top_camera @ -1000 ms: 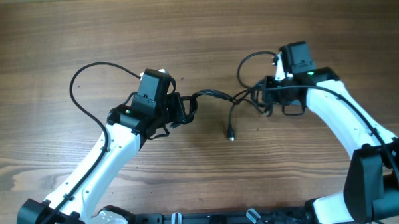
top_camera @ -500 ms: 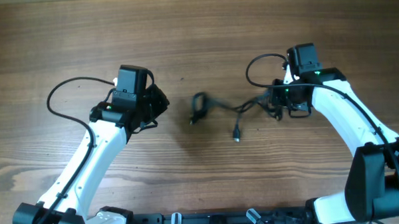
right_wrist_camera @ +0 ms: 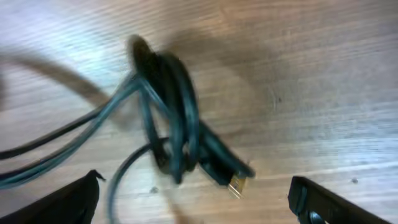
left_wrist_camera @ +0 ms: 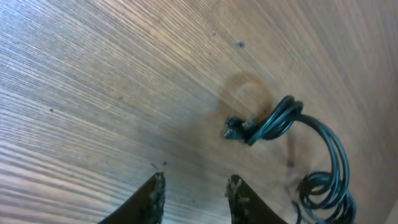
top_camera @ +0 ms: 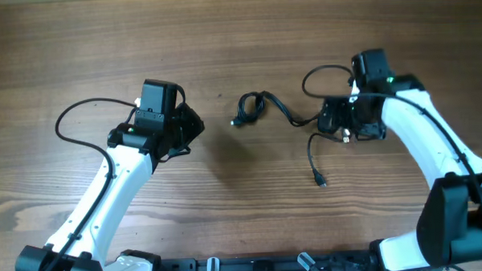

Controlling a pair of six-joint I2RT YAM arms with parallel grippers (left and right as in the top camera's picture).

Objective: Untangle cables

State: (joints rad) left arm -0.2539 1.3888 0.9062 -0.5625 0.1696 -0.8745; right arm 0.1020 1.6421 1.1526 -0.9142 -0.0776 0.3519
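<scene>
- Black cables lie on the wooden counter, frame centre-right; loose plug end nearest.
- Left fingers parted, empty, short of the coil.
- Right fingers wide apart over the knot, gripping nothing.
- Step judged: picking a hold; next, pinch separate strands.

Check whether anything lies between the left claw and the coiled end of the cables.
Nothing visible does. Only bare wooden table lies between the left claw and the cables; the claw is open, empty and apart from them.
</scene>
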